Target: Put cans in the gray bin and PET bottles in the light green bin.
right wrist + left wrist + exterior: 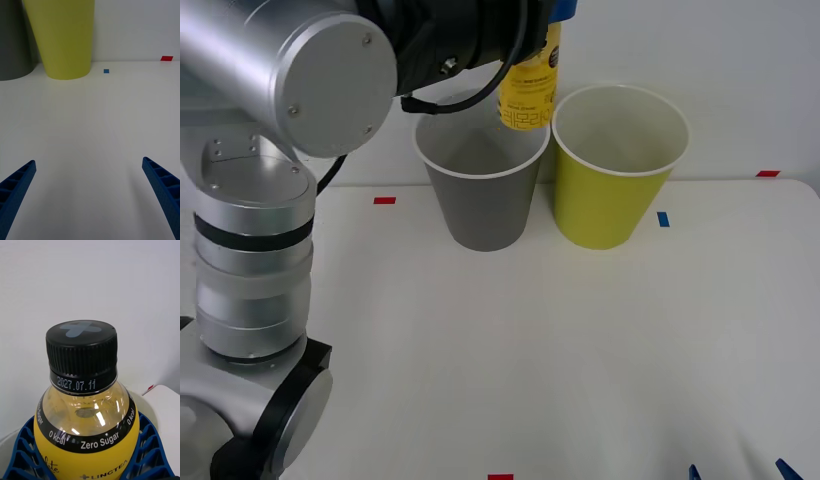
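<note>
My left gripper [87, 468] is shut on the PET bottle [85, 416], which has a black cap, a clear neck and a yellow label. In the front view the bottle [529, 92] hangs from the left gripper [558, 12] above the spot where the two bins' rims meet, mostly over the right edge of the gray bin [480, 195]. The light green bin [612, 185] stands right beside it. My right gripper [89, 195] is open and low over the table near the front right, facing both bins. Cans are out of view.
The left arm's large silver links [260, 200] fill the left side of the front view. Small red [384, 200] and blue [663, 218] tape marks lie on the white table [530, 350]. A white wall stands close behind the bins.
</note>
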